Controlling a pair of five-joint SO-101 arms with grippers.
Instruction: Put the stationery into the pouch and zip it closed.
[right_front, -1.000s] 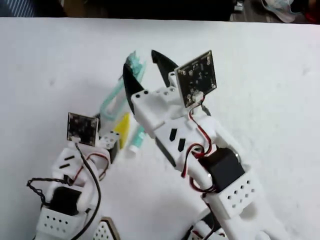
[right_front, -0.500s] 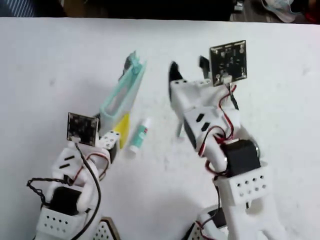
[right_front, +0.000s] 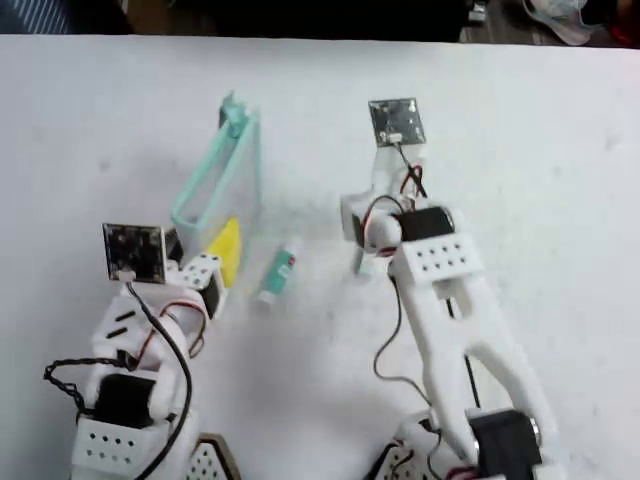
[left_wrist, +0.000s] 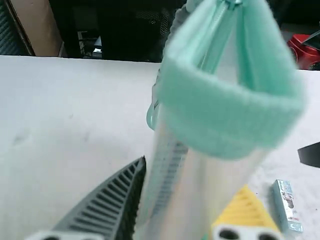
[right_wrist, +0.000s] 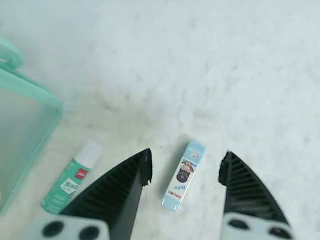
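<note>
With my left fingers clamped on the upright, open mint-green clear pouch, my right fingers hung spread over the small pale-blue rectangular eraser lying between them on the white worktop; a loading step, I judged, calling next for lowering and pinching.

On the white table lie a green glue stick and a small blue box, apart

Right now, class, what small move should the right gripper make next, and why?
Probably lower the right gripper straight down and close on the small blue block: its open jaws straddle it on the table. The left gripper holds the pouch nearby; the glue stick lies aside.
</note>
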